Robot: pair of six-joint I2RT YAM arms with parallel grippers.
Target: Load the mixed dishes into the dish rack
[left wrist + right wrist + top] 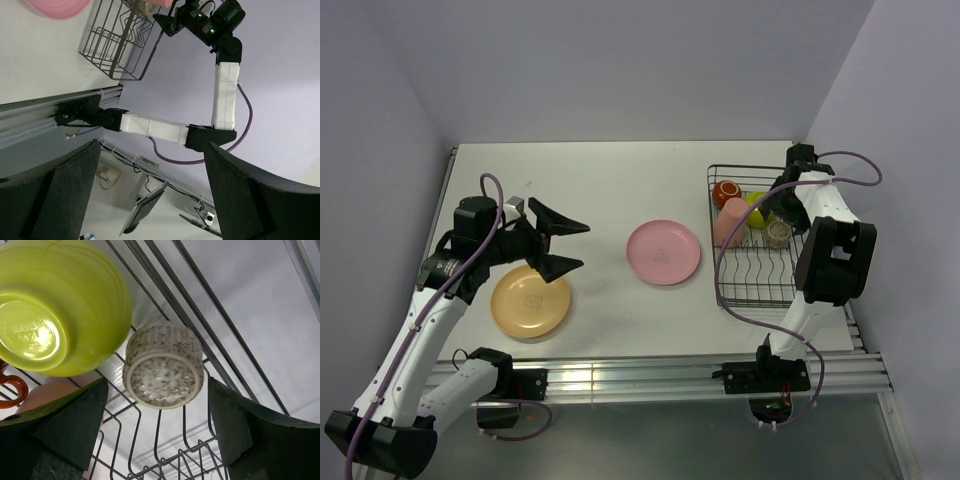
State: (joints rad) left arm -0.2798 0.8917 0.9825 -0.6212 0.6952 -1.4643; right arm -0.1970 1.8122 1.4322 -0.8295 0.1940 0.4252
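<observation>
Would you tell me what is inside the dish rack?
The dish rack holds a dark mug, a lime-green bowl, a salmon tumbler and a small speckled cup. The right arm covers the rack's right edge, so anything beneath it cannot be seen.

White-black arms [420, 325], seemingly purple cables [860, 156]

White surface [610, 190] boxed in by pale lilac walls [620, 60].
A ribbed aluminium rail [650, 375] runs along the near edge; the walls rise at the far, left and right sides.

Embossed lettering under lime-green bowl [60, 305], too blurred to read.
</observation>
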